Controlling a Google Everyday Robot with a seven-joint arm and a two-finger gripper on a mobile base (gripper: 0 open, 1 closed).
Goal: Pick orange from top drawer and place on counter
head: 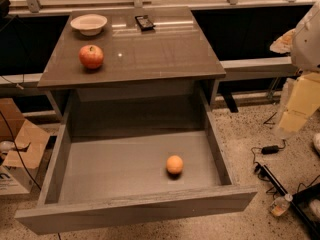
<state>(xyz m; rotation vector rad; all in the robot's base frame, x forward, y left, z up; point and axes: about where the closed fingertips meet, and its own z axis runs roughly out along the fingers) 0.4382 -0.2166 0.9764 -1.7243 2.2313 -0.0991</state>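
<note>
The orange point(174, 164) is small, round and pale orange. It lies on the grey floor of the top drawer point(100, 169), right of middle and near the front. The drawer is pulled wide open, its front panel point(135, 211) nearest me. The counter point(145, 49) is the glossy grey-brown top above it. My gripper point(297, 106) hangs at the right edge of the view, a pale yellowish shape under the white arm point(306, 34). It is outside the drawer, well to the right of the orange, and holds nothing that I can see.
On the counter a red apple point(91, 56) sits at the left, a white bowl point(89, 24) at the back left and a small dark object point(145, 22) at the back middle. Cardboard boxes point(17, 149) stand on the floor left; cables point(270, 151) and a bottle point(281, 205) lie right.
</note>
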